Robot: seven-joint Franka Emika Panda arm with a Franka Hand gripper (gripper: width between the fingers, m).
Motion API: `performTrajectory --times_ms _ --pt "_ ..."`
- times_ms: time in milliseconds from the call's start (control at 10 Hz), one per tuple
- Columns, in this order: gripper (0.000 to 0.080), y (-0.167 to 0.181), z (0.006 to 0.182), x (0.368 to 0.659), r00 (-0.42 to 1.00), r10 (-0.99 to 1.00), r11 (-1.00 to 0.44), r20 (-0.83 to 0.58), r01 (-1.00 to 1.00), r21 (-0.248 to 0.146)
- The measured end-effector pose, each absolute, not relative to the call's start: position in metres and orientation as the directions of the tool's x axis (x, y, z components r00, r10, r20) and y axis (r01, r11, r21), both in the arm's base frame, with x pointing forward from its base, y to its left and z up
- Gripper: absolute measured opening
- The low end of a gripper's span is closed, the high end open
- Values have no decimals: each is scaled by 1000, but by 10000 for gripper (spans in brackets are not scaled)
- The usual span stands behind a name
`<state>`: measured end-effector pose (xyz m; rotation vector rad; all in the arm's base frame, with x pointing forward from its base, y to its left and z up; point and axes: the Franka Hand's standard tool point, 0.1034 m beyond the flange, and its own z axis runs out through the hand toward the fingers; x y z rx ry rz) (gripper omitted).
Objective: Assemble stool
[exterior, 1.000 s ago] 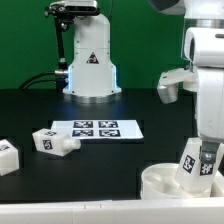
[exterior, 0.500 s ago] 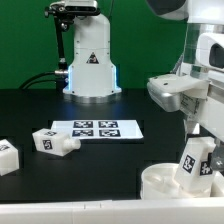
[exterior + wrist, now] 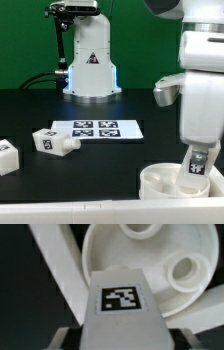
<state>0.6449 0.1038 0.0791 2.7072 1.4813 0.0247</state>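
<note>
Behind, green backdrop (image 3: pixel 25 45); black table (image 3: pixel 30 108): marker board (image 3: pixel 97 129), leg (image 3: pixel 196 168) in seat (image 3: pixel 152 181).

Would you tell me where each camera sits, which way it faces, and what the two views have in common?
Exterior view: off the arm, facing the robot's base across the table and the marker board; the arm shows at the exterior view's right.
Wrist view: on the wrist, looking along the fingers at the tagged leg between them and the seat beyond.
Shared: that leg, standing in the seat.
</note>
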Motion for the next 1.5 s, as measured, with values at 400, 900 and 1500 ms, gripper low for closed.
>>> performTrajectory --times_ms 400,900,1500 --pt "334 108 76 641 831 556 -831 12 556 20" --pt "335 111 75 644 998 40 -997 44 43 -63" --pt "335 109 72 641 845 -534 -843 10 -531 -86"
